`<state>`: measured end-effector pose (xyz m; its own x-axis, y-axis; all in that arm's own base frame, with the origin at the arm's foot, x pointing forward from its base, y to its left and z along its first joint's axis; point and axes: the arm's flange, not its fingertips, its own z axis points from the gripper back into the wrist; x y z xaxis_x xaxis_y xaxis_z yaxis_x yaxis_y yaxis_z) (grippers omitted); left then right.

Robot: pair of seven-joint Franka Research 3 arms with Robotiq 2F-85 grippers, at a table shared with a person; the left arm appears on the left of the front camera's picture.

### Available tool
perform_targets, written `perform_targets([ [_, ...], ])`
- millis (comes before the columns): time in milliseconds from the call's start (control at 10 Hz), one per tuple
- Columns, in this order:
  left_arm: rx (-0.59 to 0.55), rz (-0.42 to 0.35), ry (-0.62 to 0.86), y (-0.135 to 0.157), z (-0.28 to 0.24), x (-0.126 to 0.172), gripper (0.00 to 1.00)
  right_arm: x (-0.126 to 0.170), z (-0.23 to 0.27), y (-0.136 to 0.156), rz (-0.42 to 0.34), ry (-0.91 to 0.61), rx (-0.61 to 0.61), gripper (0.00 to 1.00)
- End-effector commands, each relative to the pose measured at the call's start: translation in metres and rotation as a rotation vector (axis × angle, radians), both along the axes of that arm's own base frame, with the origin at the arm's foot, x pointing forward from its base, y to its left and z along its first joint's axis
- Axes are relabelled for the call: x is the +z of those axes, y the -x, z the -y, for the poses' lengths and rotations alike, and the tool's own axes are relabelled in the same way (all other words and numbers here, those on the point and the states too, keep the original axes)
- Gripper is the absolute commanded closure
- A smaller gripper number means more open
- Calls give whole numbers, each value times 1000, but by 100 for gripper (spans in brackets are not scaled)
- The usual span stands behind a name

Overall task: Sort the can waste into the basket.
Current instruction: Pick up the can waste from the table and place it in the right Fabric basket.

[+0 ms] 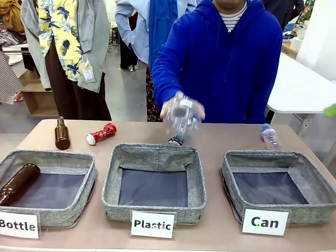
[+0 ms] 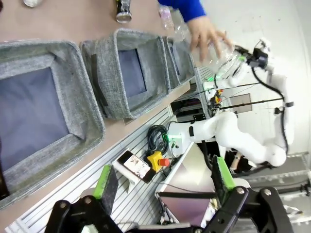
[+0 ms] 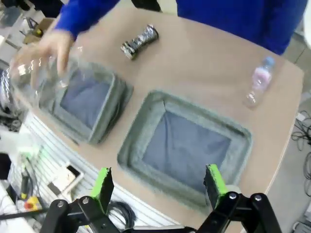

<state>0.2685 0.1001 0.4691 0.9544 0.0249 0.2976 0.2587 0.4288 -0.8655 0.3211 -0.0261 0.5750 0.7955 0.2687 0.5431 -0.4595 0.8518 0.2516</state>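
Green-padded jaws of the left gripper (image 2: 163,187) and the right gripper (image 3: 158,184) hang wide and empty on the robot's side of the tabletop (image 1: 226,137). The right one is moving, high and on the robot's side of the grey woven basket (image 3: 132,145) carded "Can" at the near right corner. No can lies in that basket yet. The Plastic basket (image 1: 110,184) in the middle and the Bottle basket (image 1: 88,181) at the near left corner share the near edge with it. Both pieces of can waste lie farther out, on their sides. The black can (image 3: 140,41) rests just behind the far rim of the Plastic basket, ahead of the right jaws and off toward the table's middle, its long axis slanted to the far edge. The red can (image 1: 101,133) lies toward the far left corner, silver end turned to the near left, close to an upright brown bottle (image 1: 62,134). On this layout the right arm looks nearer the black can and the basket, and the left arm nearer the red one. Either pick would likely need the wrist turned so the pads close across the can's width. Beyond, a person's hand (image 1: 176,105) holds a clear plastic bottle (image 1: 185,119) above the Plastic basket.
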Motion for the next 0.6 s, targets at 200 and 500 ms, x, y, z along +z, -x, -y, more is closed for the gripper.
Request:
perform_targets([
  [200, -3, -9, 8, 3, 0, 1, 0, 5, 5, -19, -49, -145, -42, 0],
  [500, -3, -9, 8, 3, 0, 1, 0, 1, 49, 24, 19, -219, -146, 0],
])
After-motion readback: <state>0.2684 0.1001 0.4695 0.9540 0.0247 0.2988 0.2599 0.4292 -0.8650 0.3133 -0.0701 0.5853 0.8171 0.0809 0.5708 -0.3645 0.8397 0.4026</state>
